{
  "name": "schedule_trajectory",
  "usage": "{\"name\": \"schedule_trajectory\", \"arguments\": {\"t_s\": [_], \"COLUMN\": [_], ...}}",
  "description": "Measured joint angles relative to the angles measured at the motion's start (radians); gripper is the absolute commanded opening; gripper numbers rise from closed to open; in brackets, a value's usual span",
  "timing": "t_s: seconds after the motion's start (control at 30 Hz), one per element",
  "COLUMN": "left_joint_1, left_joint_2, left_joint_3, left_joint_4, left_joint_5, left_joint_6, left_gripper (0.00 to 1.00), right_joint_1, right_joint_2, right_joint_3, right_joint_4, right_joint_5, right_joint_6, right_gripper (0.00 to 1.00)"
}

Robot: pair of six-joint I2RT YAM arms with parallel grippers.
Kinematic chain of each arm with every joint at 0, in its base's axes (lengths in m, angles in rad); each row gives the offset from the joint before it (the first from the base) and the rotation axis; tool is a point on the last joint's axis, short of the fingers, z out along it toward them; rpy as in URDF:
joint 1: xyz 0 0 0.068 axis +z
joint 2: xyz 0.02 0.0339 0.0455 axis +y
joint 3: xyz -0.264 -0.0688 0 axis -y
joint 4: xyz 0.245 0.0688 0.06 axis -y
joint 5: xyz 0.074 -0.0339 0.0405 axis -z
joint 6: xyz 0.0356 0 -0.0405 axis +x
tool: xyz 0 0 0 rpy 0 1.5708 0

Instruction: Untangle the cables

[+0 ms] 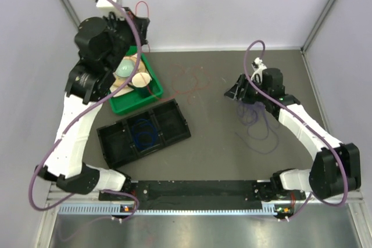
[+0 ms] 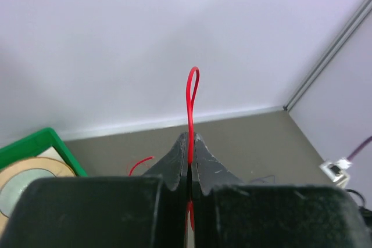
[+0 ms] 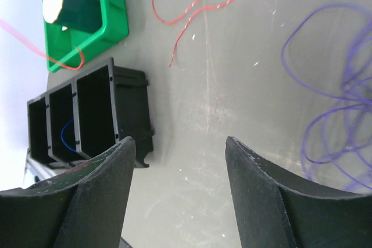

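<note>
The left end effector [image 2: 190, 164] is raised at the far-left corner. Its fingers are pressed together on a red cable [image 2: 192, 94], which stands in a narrow loop above the fingertips. More red wire [image 1: 189, 79] lies in loose curves on the grey surface [image 1: 218, 149], between the green bin [image 1: 136, 105] and the right arm. Whether it joins the pinched strand cannot be told. The right end effector [image 3: 179, 143] hangs over the surface right of centre, fingers spread wide with nothing between them. A purple cable [image 3: 331, 114] lies in tangled loops on the surface just beside it. A blue cable [image 1: 142, 135] is coiled in the middle compartment of the black tray [image 1: 174, 121], which sits just in front of the green bin.
</note>
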State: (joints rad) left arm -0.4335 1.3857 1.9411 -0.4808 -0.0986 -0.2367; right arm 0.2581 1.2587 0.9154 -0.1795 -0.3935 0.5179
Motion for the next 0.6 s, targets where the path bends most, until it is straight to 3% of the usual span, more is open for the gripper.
{"name": "schedule_trajectory", "arguments": {"t_s": [0.27, 0.6], "left_joint_1": [0.0, 0.0], "left_joint_2": [-0.111, -0.294], "left_joint_3": [0.027, -0.014], "left_joint_4": [-0.107, -0.197], "left_joint_5": [-0.071, -0.281], "left_joint_6": [0.012, 0.027], "left_gripper": [0.0, 0.0], "right_joint_1": [0.046, 0.061], "right_joint_2": [0.18, 0.229], "right_joint_3": [0.053, 0.056], "right_joint_4": [0.009, 0.053], "right_joint_5": [-0.073, -0.137], "right_joint_6": [0.034, 0.06], "right_gripper": [0.62, 0.61]}}
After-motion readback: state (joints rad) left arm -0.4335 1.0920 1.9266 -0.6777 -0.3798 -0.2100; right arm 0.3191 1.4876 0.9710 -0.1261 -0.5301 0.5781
